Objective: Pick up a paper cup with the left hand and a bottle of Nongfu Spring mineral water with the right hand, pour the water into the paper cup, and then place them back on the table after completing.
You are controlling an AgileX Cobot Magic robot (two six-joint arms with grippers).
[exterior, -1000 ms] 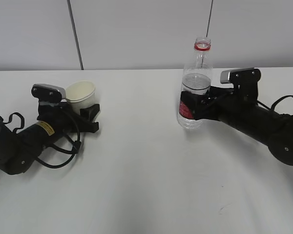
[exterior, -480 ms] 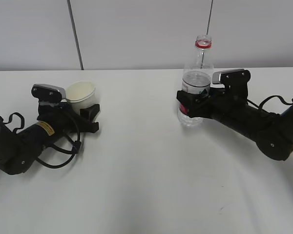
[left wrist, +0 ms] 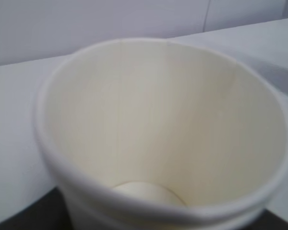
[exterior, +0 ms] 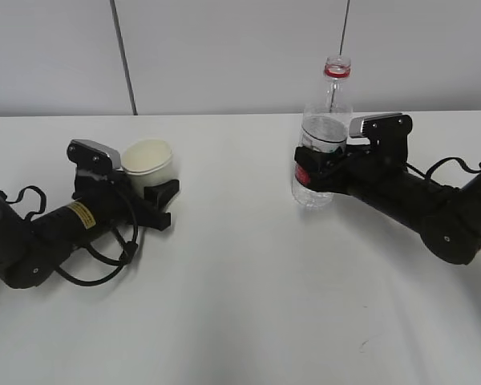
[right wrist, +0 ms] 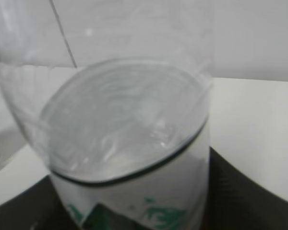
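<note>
Left hand (exterior: 148,196), a black gripper, is clamped on a cream paper cup (exterior: 148,163), apparently just above the white matte table (exterior: 248,305). Right hand (exterior: 311,172) grips an upright, uncapped clear plastic bottle (exterior: 323,136) part-filled with water (right wrist: 125,120).

I see even, bright, diffuse light; soft shadows beneath both arms on the white matte counter (exterior: 248,305); wrist views blurred close-up.
</note>
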